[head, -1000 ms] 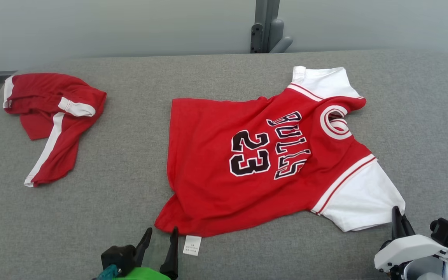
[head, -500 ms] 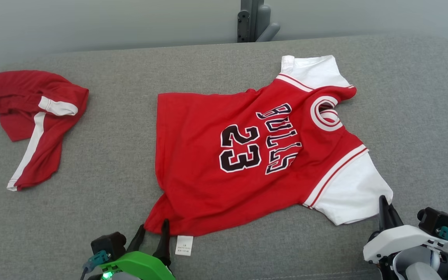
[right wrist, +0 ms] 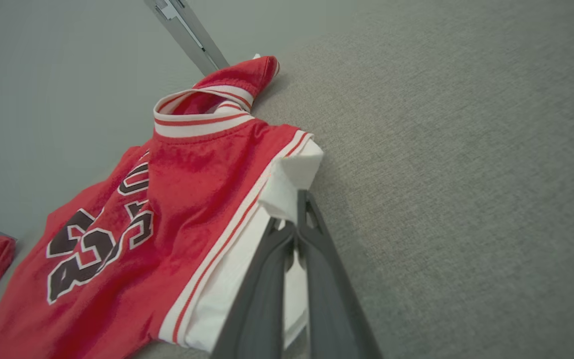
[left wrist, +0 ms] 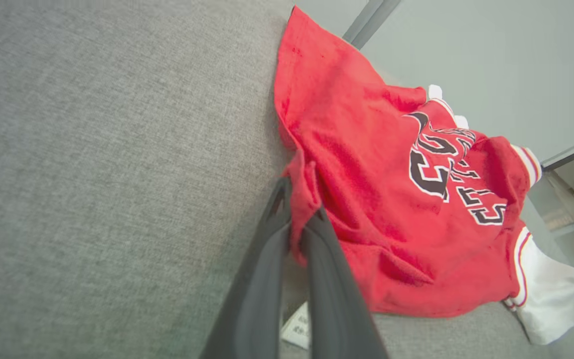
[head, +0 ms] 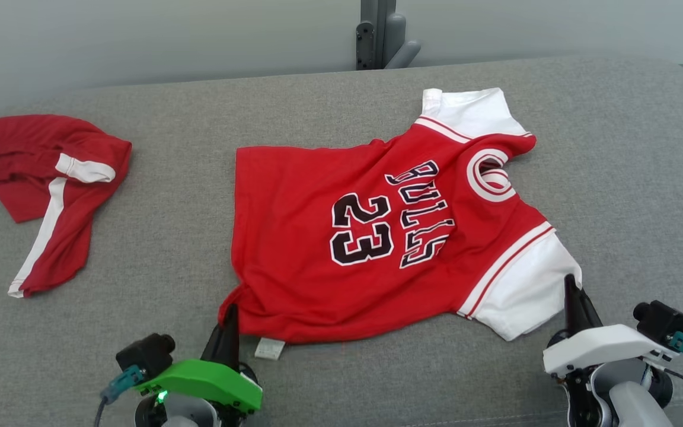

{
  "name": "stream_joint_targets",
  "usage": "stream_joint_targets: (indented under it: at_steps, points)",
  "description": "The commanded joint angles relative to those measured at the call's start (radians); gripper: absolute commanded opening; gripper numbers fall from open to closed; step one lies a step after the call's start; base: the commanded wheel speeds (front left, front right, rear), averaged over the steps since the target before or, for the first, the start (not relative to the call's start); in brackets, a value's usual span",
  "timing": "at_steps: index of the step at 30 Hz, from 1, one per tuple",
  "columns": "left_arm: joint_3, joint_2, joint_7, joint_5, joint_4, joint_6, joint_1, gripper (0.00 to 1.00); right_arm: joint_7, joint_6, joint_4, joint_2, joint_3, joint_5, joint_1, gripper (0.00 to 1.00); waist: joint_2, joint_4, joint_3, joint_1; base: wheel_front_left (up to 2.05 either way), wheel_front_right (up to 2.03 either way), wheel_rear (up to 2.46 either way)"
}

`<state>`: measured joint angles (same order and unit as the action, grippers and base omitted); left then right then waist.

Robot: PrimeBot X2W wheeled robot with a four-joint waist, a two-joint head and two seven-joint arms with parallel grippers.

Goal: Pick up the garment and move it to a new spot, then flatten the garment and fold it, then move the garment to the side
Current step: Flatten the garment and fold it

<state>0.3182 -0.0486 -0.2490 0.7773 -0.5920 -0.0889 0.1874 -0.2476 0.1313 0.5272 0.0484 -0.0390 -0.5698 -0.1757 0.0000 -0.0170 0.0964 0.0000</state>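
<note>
A red jersey (head: 377,237) with white sleeves and black "BULLS 23" lettering lies spread on the grey padded table (head: 163,249), neck toward the right. My left gripper (head: 230,317) is shut on the jersey's near hem corner; in the left wrist view the red cloth (left wrist: 357,164) bunches between the dark fingers (left wrist: 267,249). My right gripper (head: 573,293) is shut on the edge of the near white sleeve (head: 531,293). The right wrist view has the sleeve (right wrist: 287,189) pinched at the fingertips (right wrist: 303,199). A white care label (head: 269,348) pokes out under the hem.
A second red garment with white stripes (head: 45,190) lies crumpled at the table's far left. A grey metal post (head: 377,32) stands behind the table's far edge against a pale wall. Bare grey surface lies to the right of the jersey.
Both grippers have moved, the left one forward onto the jersey. The left one, open a second ago, has shut on the hem corner. The head camera also shifted.
</note>
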Motion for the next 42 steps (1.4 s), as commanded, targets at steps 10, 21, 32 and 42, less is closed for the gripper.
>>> stream_joint_targets:
  at_steps: [10, 21, 32, 42]
  points:
    - [-0.036, -0.005, -0.013, 0.206, 0.274, -0.033, 0.003, 0.0, 0.026, -0.001, -0.267, 0.021, 0.084, -0.239, -0.046, 0.0, 0.0, -0.015, -0.048, 0.0, 0.0, 0.0, 0.0]
    - [-0.089, -0.026, 0.011, 0.254, 0.644, 0.012, -0.025, 0.0, 0.054, 0.0, -0.572, 0.073, 0.053, -0.398, -0.043, 0.0, 0.0, -0.024, -0.09, 0.0, 0.0, 0.0, 0.0]
    - [-0.109, -0.063, 0.101, 0.269, 1.058, 0.117, -0.037, 0.0, 0.117, 0.0, -0.914, 0.097, -0.069, -0.521, 0.026, 0.0, 0.0, -0.043, -0.088, 0.0, 0.0, 0.0, 0.0]
    - [-0.116, -0.091, 0.201, 0.297, 1.067, 0.168, 0.099, 0.0, 0.283, 0.0, -0.95, 0.063, -0.088, -0.488, -0.062, 0.0, 0.0, -0.058, 0.006, 0.0, 0.0, 0.0, 0.0]
